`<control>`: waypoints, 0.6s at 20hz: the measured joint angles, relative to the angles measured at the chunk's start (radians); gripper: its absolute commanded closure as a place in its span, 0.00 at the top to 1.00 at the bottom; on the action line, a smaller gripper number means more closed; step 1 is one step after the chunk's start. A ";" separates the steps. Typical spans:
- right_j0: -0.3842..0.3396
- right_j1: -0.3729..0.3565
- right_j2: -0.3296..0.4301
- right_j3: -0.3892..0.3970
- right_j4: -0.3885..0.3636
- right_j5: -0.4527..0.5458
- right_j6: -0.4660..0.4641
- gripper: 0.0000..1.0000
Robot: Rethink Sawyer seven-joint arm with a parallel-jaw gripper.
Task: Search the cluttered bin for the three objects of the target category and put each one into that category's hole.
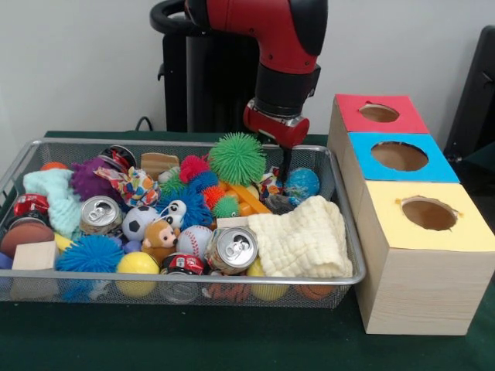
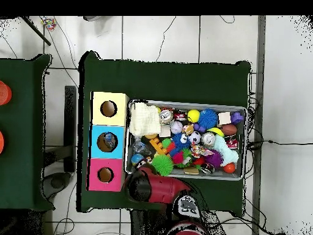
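Front view: the red and black arm's gripper (image 1: 284,166) dips behind toys at the silver wire bin's (image 1: 352,255) far right; I cannot tell its grip.

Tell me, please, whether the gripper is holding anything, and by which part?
It cannot be told: the gripper reaches down into the bin beside the blue ball, its tips hidden among the toys.
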 measured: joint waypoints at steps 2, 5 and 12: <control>0.004 -0.003 -0.001 -0.002 0.000 0.002 0.000 1.00; 0.017 -0.006 -0.007 -0.013 0.000 0.015 0.000 1.00; 0.054 -0.025 -0.029 -0.053 0.031 0.096 0.000 1.00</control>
